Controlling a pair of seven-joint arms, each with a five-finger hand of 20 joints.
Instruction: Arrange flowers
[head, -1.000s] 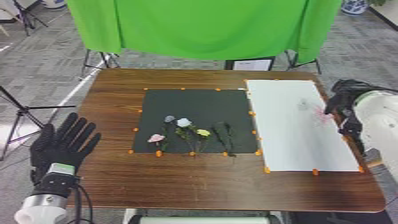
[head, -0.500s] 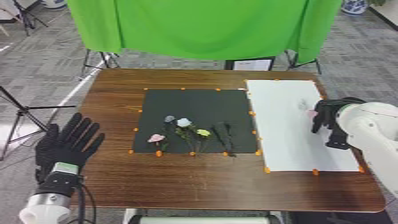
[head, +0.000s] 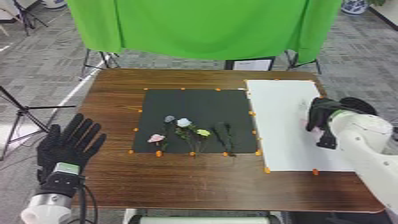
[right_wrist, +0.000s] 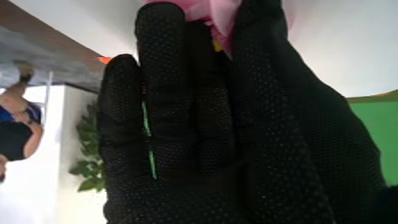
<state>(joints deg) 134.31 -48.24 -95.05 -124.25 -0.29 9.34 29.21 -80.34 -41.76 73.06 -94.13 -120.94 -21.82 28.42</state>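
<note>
On the brown tabletop (head: 195, 187), a white sheet (head: 280, 125) lies right of center, a black mat (head: 195, 102) mid-frame. The left hand (head: 64, 150), lower left, has its fingers straight and apart; the right hand (head: 327, 122), center right, touches a pink flower (right_wrist: 202, 7), whether clamped I cannot tell. Smaller flowers (head: 184, 122) lie across the mat's lower half.

Hides part of the white sheet (head: 282, 125) behind the right hand (head: 325, 119) and arm. In the right wrist view, cuts off the pink flower (right_wrist: 213, 11) at the edge and covers most of a green stem (right_wrist: 148, 135).
</note>
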